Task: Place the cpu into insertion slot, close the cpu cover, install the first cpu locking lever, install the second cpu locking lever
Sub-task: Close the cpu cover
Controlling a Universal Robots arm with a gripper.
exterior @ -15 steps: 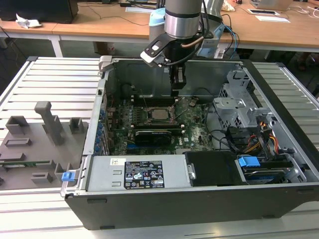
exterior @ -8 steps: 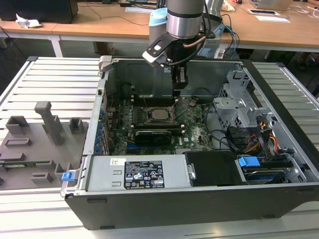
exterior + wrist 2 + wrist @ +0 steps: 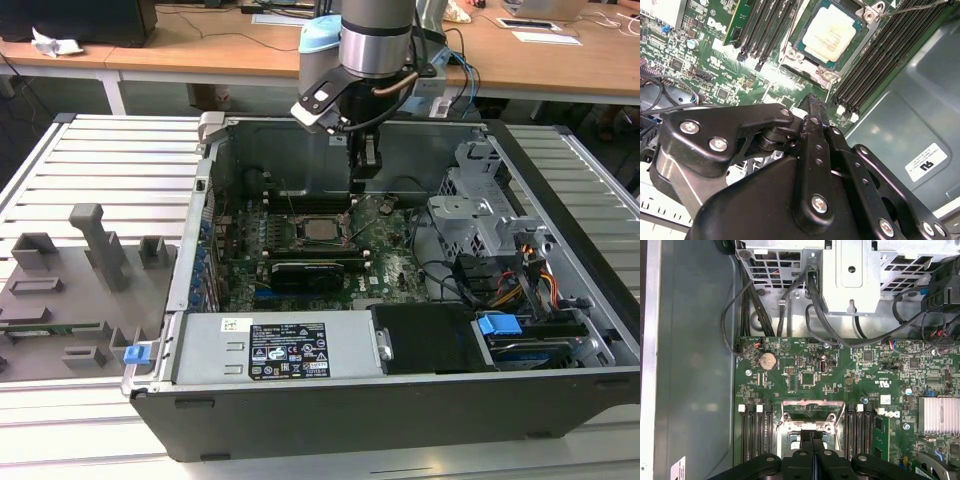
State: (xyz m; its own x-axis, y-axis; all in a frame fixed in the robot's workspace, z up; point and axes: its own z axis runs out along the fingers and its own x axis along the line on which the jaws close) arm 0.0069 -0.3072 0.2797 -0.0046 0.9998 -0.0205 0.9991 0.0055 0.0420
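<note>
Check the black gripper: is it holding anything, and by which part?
Nothing held. The black gripper is shut, finger against finger, nothing between. Its tip hangs beside the silver-rimmed square socket, where the silver-beige square cpu lies.

The exterior view looks down at a slant on the whole open computer case [image 3: 400, 420], from moderately far. Both wrist views sit close above the motherboard [image 3: 840, 375], and both show the processor socket [image 3: 824, 75] and the memory slots [image 3: 755, 435].

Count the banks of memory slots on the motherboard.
2. One memory bank lies on one side of the cpu, the other memory bank on its opposite side; the hand may hide more.
</note>
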